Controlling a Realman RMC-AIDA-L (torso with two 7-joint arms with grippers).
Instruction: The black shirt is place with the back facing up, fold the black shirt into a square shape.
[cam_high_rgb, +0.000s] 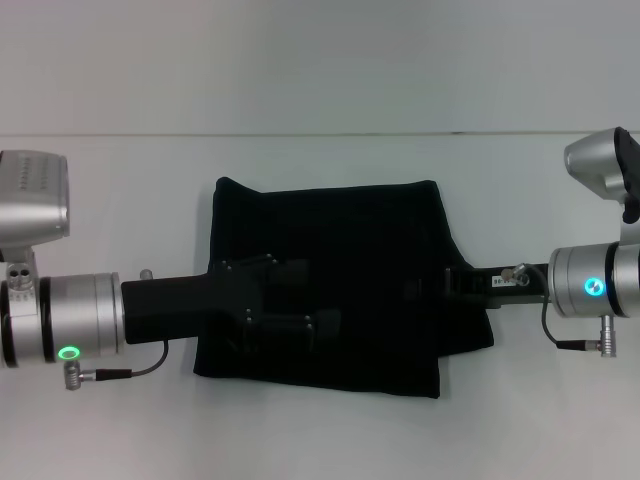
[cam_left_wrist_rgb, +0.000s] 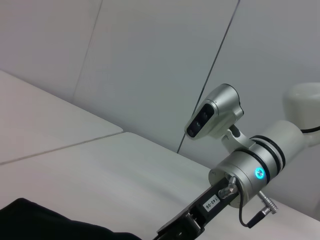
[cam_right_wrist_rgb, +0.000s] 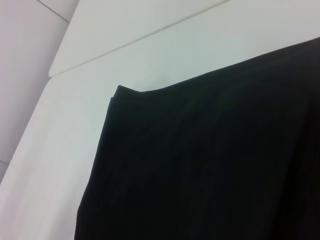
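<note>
A black shirt (cam_high_rgb: 330, 270) lies on a white surface (cam_high_rgb: 320, 440), in the middle of the head view. It is already folded into a compact, roughly rectangular bundle, plain side up, with no lettering showing. Its long axis runs from nine o'clock to three o'clock. The far edge is fairly straight. The near edge slants, and a flap sticks out toward four o'clock, so the outline is not yet a clean square.

The left gripper (cam_high_rgb: 320, 295) reaches in from nine o'clock and lies over the middle of the cloth, its two fingers spread apart with nothing pinched between them. The right gripper (cam_high_rgb: 440, 283) comes in from three o'clock, its tip at the shirt's right edge. Black fingers against black cloth hide its jaws, so I cannot tell whether they are apart or together.

The right wrist view shows only a far corner of the shirt and its smooth folded edge. The left wrist view shows a sliver of cloth and the right arm beyond it.

The step appears to be a final fold or tidy. To do it well, the right gripper would need to catch every layer at the three o'clock edge, including the stray flap. The left should press the centre so the bundle does not slide. The edges should be brought level before letting go.
</note>
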